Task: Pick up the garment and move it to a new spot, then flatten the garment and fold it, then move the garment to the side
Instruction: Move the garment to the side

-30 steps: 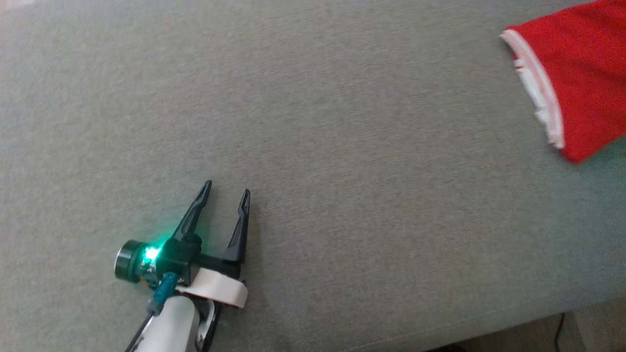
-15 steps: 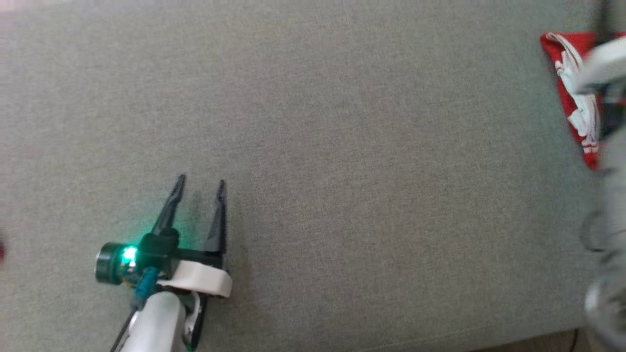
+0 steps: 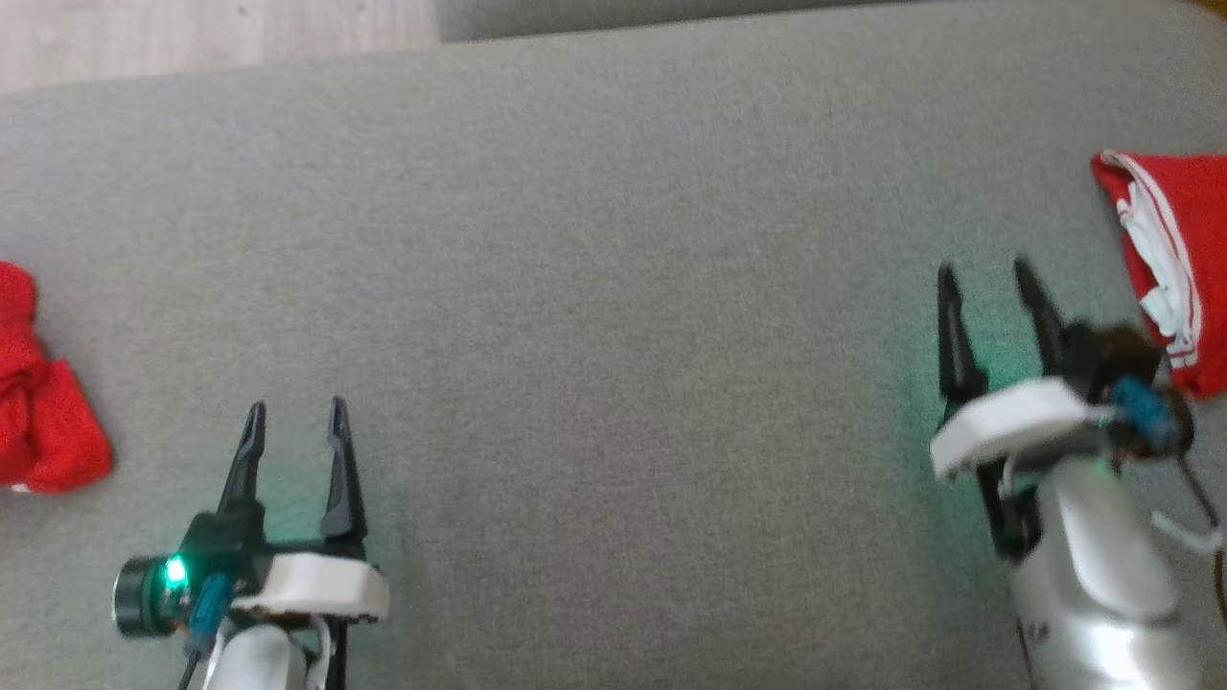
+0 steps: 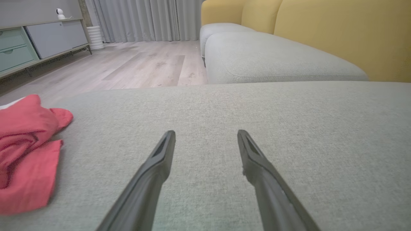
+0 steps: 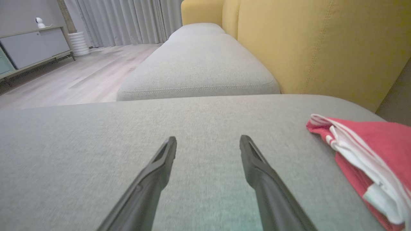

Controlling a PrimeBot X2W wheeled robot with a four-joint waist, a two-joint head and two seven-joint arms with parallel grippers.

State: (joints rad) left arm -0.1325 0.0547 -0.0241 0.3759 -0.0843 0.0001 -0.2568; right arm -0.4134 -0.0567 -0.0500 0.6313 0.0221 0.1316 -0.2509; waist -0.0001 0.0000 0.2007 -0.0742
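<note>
The garment (image 3: 1171,251) is red with white trim and lies folded on the grey cushion (image 3: 613,287) at the right edge of the head view. My right gripper (image 3: 985,270) stands open just left of it, apart from it, with nothing between its fingers. In the right wrist view the folded garment (image 5: 369,154) lies to the right of the open gripper (image 5: 208,138). My left gripper (image 3: 295,410) is open and empty at the lower left, over bare cushion. The left wrist view has the same gripper (image 4: 206,133) pointing across the cushion.
A second, crumpled red cloth (image 3: 38,412) lies at the cushion's left edge, left of my left gripper, and also in the left wrist view (image 4: 25,154). Wooden floor (image 3: 211,38) lies beyond the far edge. A yellow backrest (image 5: 321,45) and another grey seat (image 5: 199,64) stand ahead.
The head camera has swung, bringing the crumpled cloth into view at left. My right arm has come off the folded garment and now stands open beside it. The left gripper stays open.
</note>
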